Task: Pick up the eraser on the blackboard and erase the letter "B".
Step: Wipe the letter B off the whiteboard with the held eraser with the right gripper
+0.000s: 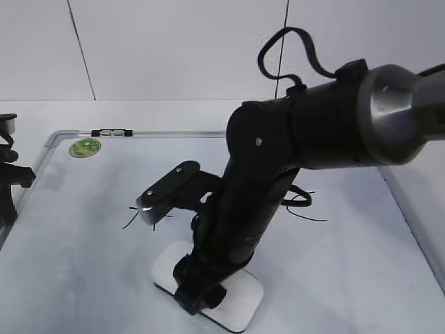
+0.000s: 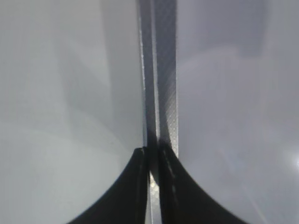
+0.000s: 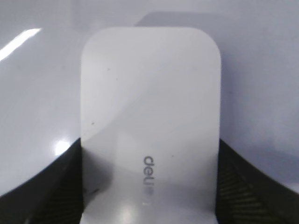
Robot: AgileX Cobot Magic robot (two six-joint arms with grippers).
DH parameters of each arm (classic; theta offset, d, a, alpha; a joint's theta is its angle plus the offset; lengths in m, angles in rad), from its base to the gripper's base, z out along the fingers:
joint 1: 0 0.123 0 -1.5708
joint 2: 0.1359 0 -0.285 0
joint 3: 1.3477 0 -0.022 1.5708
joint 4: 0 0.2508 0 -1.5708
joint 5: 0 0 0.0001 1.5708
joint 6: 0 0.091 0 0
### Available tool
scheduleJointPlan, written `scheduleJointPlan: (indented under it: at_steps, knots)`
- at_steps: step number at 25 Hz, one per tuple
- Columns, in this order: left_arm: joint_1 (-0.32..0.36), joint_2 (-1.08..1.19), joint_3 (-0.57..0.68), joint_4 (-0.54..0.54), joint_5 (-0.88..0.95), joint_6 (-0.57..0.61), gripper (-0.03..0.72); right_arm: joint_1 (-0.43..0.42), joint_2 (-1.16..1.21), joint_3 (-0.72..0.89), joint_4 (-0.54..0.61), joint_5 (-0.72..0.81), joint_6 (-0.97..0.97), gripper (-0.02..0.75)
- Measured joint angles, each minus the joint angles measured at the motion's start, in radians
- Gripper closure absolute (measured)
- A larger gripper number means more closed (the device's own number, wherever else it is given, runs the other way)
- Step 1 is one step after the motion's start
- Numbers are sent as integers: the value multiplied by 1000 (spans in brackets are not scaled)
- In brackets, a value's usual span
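1. One eraser (image 3: pixel 150 126): we note a white rounded block, grey lettering, lying flat on the blackboard (image 1: pixel 83 264).
2. We see the right gripper (image 3: pixel 149 186) clamping its sides.
3. Left gripper (image 2: pixel 153 186): fingers pressed together.

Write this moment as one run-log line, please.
right gripper: fingers at both sides of eraser | eraser: flat on blackboard | left gripper: shut, idle
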Motion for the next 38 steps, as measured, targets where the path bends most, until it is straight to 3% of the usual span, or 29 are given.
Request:
scheduleJointPlan:
  at_steps: [8, 18, 25, 38]
  knots:
    - [0, 0, 0, 0, 0, 0, 659, 154, 0, 0, -55, -22, 28, 221]
    - [0, 0, 0, -3, -4, 0, 659, 189, 5, 0, -298, -38, 413, 221]
    - [0, 0, 0, -9, -17, 2, 659, 144, 15, -9, -298, -41, 500, 222]
    - [0, 0, 0, -14, -21, 3, 659, -50, 17, -11, -298, -64, 525, 222]
